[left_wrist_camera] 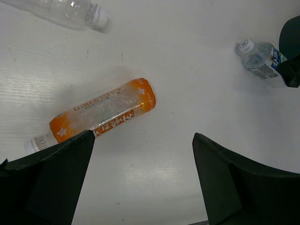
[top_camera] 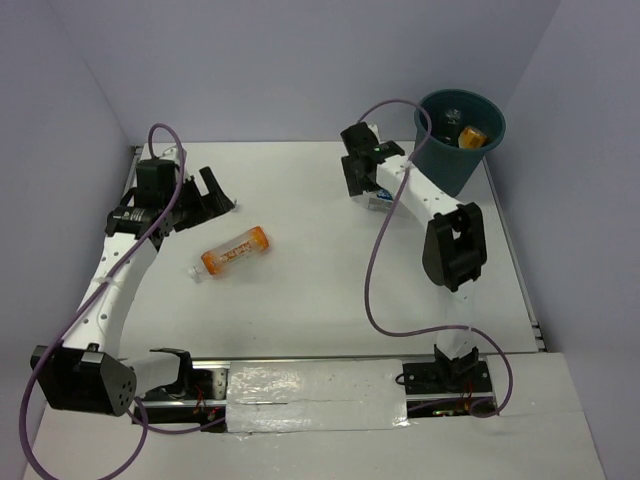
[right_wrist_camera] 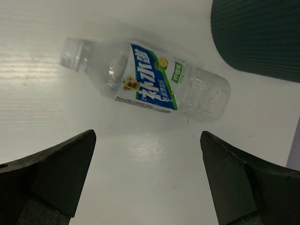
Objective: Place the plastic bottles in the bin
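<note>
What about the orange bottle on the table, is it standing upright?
No, the orange bottle lies flat on its side on the table, as the left wrist view shows.

The counter (top_camera: 300, 300) is white. The bin (top_camera: 450, 168) is dark teal, its wall finely ribbed. The bottle in it (top_camera: 471, 136) shows orange. The orange bottle (left_wrist_camera: 103, 114) on the counter has a frosted pale band, white flower marks and orange-and-white lettering. The labelled bottle (right_wrist_camera: 147, 82) is clear, and its label is blue with white characters, a green edge and a yellow spot. The plain bottle (left_wrist_camera: 65, 10) is clear with a white cap. The left gripper (left_wrist_camera: 140, 183) and right gripper (right_wrist_camera: 147, 176) are black, and the cable (top_camera: 367, 290) is purple.
</note>
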Robot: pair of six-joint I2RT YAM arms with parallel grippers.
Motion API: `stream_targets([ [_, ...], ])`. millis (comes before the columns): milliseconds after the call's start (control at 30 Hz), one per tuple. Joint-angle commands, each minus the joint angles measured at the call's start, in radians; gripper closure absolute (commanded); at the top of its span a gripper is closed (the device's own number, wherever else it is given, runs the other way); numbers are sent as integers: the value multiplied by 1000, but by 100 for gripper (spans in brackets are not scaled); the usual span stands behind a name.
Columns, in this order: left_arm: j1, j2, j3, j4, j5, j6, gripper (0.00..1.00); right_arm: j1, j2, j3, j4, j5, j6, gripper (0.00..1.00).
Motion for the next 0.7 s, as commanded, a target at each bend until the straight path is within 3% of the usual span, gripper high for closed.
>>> stream_targets([
  [0,4,-53,-29,39,23,-23,1,9,-7,44,-66,35,-55,0],
  [200,4,-52,-26,25,23,-18,1,-17,122,121,-85,42,-106,0],
  [567,4,-30,-36,44,25,-18,1,-83,234,279,-68,-127,-156,0],
  [667,4,-30,-35,48,17,-15,1,-82,236,250,-48,-158,-156,0],
])
